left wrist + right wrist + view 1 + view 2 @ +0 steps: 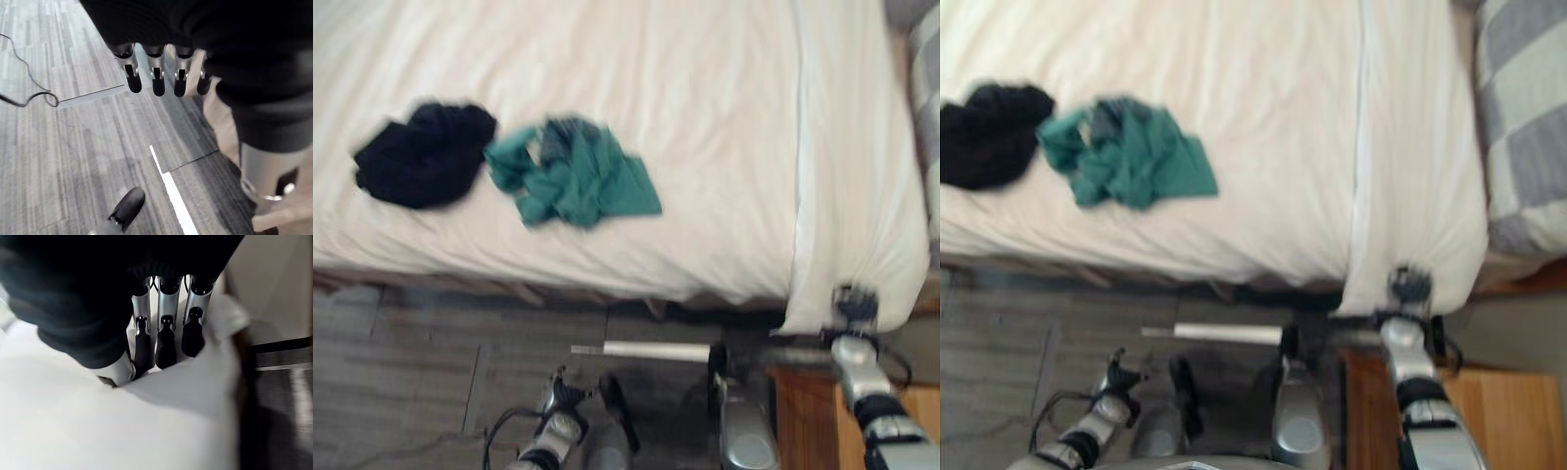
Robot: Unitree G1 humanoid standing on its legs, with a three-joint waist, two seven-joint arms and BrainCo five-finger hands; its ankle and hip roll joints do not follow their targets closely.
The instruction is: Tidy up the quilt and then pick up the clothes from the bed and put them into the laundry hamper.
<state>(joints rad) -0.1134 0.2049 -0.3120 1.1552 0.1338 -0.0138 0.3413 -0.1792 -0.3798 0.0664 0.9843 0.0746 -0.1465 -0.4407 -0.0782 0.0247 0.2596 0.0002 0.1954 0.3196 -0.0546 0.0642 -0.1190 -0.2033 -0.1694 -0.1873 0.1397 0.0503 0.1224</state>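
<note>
A white quilt [607, 147] covers the bed, with a folded band [842, 196] running down its right side. On its left part lie a black heap of clothes [423, 155] and a crumpled teal garment [578, 174] side by side, touching. My right hand [855, 305] is at the quilt's hanging lower right corner; in the right wrist view its fingers [165, 345] and thumb pinch a fold of the white cloth. My left hand [558, 397] hangs low over the floor in front of the bed, its fingers [157, 83] relaxed and holding nothing.
A grey-and-white checked pillow [1523, 117] lies at the bed's right end. A wooden nightstand [1498, 411] stands by my right arm. A white strip [641, 350] lies on the grey plank floor [401, 372] below the bed's edge.
</note>
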